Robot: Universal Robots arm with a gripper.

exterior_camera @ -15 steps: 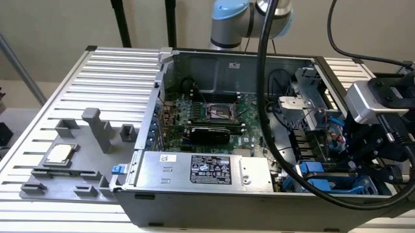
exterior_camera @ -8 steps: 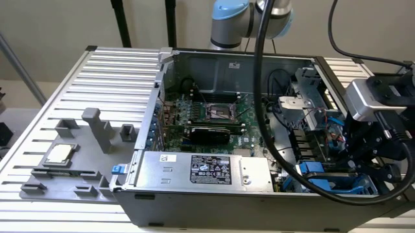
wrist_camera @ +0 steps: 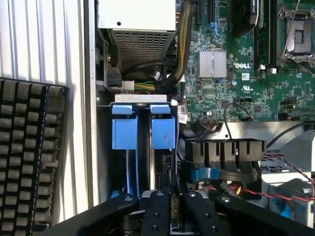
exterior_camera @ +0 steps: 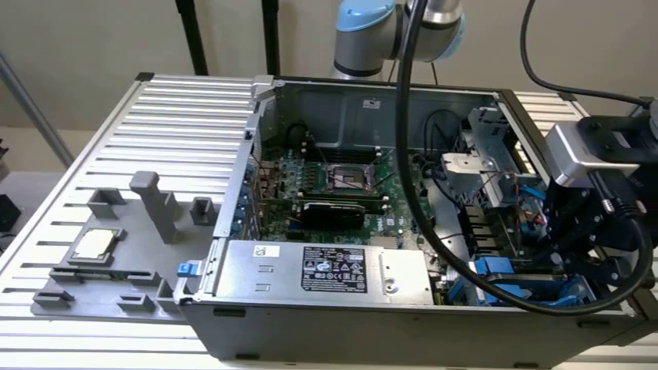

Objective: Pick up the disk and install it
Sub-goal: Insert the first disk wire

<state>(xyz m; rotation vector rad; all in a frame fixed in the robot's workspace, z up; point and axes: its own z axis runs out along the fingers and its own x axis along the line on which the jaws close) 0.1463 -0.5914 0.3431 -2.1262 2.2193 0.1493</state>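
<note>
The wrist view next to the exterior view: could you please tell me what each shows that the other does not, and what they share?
Wrist view alone: a black keyboard beside the case, and the hand above the blue drive bays. Exterior view alone: a grey fixture tray holding a small silver chip, and the arm's blue joint. Both: the motherboard and the power supply.

Plain beige wall (exterior_camera: 92, 35) behind the work area, evenly lit, without strong shadows. Two dark vertical poles (exterior_camera: 190, 35) against it toward the exterior view's left of centre. Slanted grey metal bar (exterior_camera: 31, 108) at the far left edge. Ribbed, light-grey metal tabletop (exterior_camera: 185, 116) of parallel slats. Grey moulded fixture tray (exterior_camera: 113, 254) on the tabletop's left part. Black keyboard (wrist_camera: 27, 157) on the slats in the wrist view. Strip of pale floor (exterior_camera: 21, 162) beyond the tabletop's left edge.
</note>
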